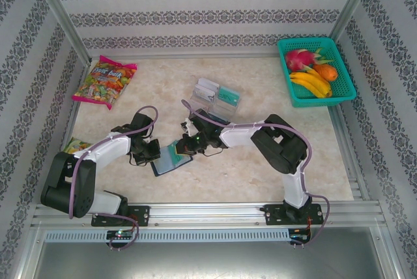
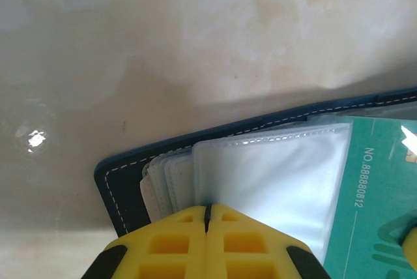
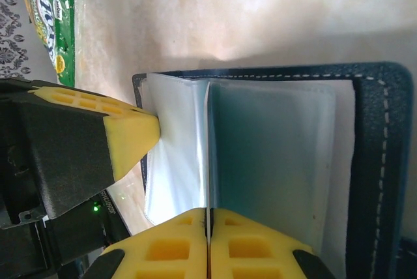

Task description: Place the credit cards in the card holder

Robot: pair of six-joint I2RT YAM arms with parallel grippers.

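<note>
The dark navy card holder point(image 1: 163, 167) lies open on the table between my two arms. Its blue cover point(image 2: 124, 191) and its clear sleeves point(image 2: 273, 175) fill the lower right of the left wrist view. My left gripper point(image 2: 206, 210) is shut on the edge of one clear sleeve. A teal credit card point(image 2: 381, 207) with a printed number sits partly in the sleeves. My right gripper point(image 3: 208, 212) is shut on its thin edge, with the teal face point(image 3: 273, 155) showing through a sleeve. From above, the left gripper point(image 1: 154, 151) and the right gripper point(image 1: 187, 145) are at either side of the holder. More credit cards stand in a clear tray point(image 1: 217, 98).
A candy bag point(image 1: 104, 82) lies at the back left and a green snack packet point(image 1: 77, 145) by the left wall. A green basket point(image 1: 316, 70) of fruit stands at the back right. The left gripper's yellow finger point(image 3: 130, 135) shows in the right wrist view.
</note>
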